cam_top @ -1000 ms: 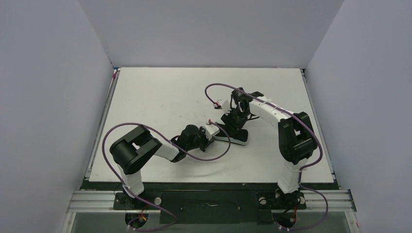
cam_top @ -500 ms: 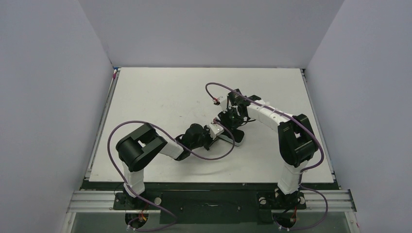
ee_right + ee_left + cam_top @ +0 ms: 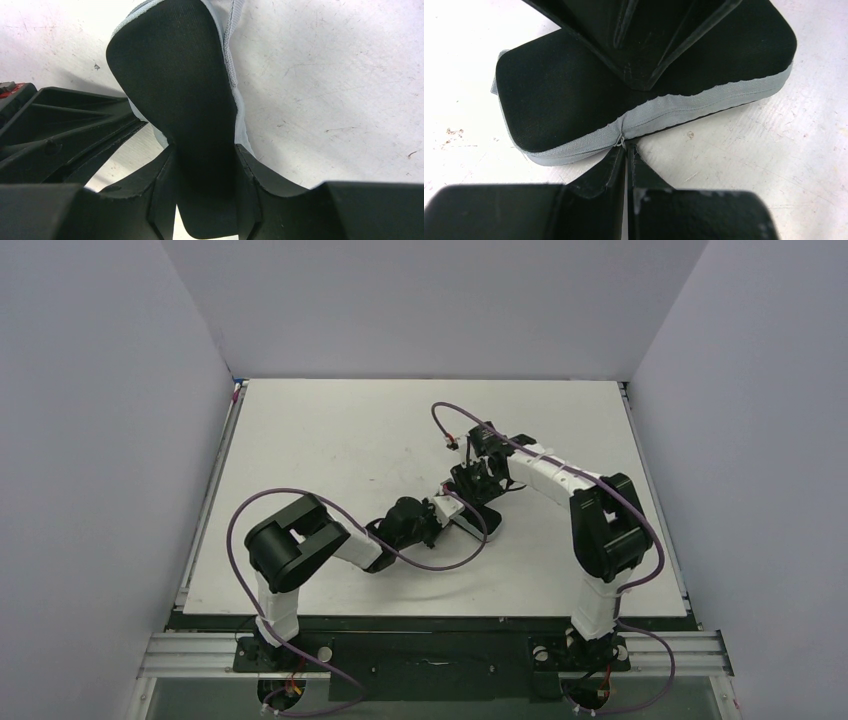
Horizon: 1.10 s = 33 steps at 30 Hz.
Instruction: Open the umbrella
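The zipped case lies on the worktop (image 3: 320, 430), a little right of centre, between the two arms. It has slid slightly toward the left over the last second. In the wrist views we see only a flat black case with a pale grey zipped side, and no shaft or handle.

The left arm has swung its elbow inward and pushed forward, keeping its tips at the fabric. The right arm has drawn back a touch and kept its height over the far side.

The right gripper (image 3: 477, 485) is clamped across the black case, one finger on each side. The left gripper (image 3: 625, 149) has its fingers pressed together, and the tips nip the zip pull.

We judge that both arms now have a hold, so pulling the zip open can begin. The pinch on the zip pull looks shallow and could slip.
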### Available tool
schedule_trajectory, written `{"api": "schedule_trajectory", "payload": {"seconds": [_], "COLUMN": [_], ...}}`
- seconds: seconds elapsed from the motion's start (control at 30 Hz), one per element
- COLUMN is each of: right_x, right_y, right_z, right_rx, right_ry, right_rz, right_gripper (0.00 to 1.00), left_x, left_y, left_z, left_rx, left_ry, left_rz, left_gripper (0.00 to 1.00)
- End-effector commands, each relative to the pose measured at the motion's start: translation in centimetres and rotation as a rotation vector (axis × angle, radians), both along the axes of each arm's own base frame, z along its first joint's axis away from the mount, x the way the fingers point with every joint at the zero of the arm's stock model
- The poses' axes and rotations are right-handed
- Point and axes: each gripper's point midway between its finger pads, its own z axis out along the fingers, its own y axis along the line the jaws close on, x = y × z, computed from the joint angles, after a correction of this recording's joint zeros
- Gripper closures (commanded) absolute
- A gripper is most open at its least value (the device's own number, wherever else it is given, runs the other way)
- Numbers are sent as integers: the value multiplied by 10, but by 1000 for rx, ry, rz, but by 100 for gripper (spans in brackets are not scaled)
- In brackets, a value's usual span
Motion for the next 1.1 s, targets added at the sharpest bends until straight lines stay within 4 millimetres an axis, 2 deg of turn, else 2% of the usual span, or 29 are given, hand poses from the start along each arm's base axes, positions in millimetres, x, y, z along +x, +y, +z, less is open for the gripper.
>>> {"api": "schedule_trajectory", "payload": {"seconds": [0.0,0.03,0.1,0.17,0.2,0.4,0.57,0.7,0.87,1.03,1.07], "right_x": [16,14,7,4,7,23,25,23,27,27,28], "right_y": [36,34,30,30,31,51,68,69,60,52,51], "right_z": [-8,-7,-4,-2,4,7,14,2,-21,-32,-35], "right_rx": [132,135,154,171,176,231,307,281,207,164,154], "right_ry": [-16,-11,22,58,61,99,132,141,139,95,87], "right_rz": [32,68,117,153,156,147,154,150,46,-26,-35], "right_gripper": [76,64,50,44,43,34,31,35,53,71,72], "left_x": [-42,-33,-21,-12,-9,6,9,11,8,-11,-15], "left_y": [-22,-15,-5,2,4,13,14,16,9,-11,-13], "left_z": [-13,-14,-16,-17,-18,-19,-21,-22,-15,-11,-12], "left_rx": [-14,-12,-5,7,11,29,38,41,43,34,33], "left_ry": [102,108,108,93,89,68,65,66,59,91,100], "left_rz": [-150,-120,-88,-78,-77,-84,-89,-85,-103,-130,-134], "left_gripper": [100,100,100,100,100,100,100,100,100,100,100]}}
